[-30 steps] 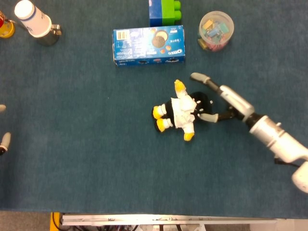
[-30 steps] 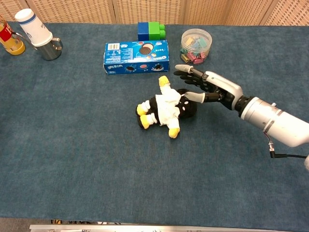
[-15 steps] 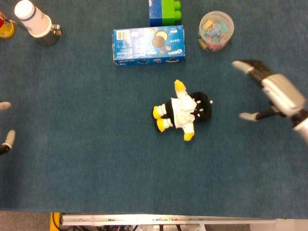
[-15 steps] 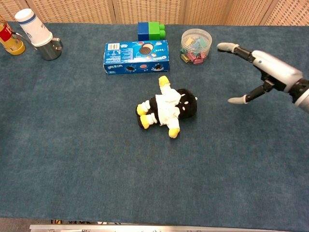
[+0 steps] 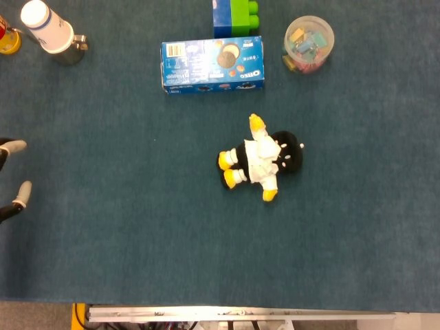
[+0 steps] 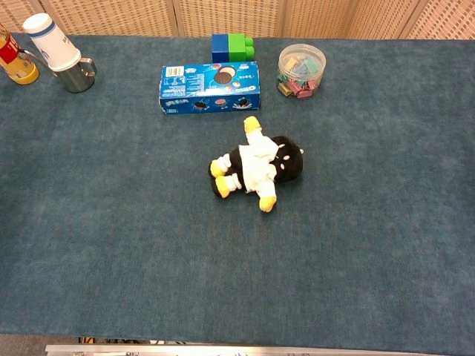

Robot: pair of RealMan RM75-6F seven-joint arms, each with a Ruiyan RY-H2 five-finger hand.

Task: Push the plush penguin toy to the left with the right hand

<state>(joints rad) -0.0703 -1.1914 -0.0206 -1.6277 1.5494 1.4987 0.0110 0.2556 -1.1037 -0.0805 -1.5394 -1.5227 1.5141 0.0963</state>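
The plush penguin [image 5: 263, 159] lies on its back in the middle of the blue table cloth, its black head to the right and yellow feet to the left; it also shows in the chest view [image 6: 256, 166]. Nothing touches it. My right hand is out of both views. Only the tips of my left hand [image 5: 20, 194] reach in at the far left edge of the head view, spread apart with nothing between them, far from the penguin.
A blue cookie box [image 5: 212, 64] lies behind the penguin, with blue and green blocks [image 5: 235, 16] behind it. A clear tub of clips [image 5: 308, 44] stands at the back right. A metal cup [image 5: 69, 51], a white bottle [image 5: 45, 25] and a yellow bottle [image 6: 16, 61] stand at the back left.
My right hand drew back from the penguin's head, rose to the right and left both views. The penguin has not moved. The left fingertips came slightly further in.
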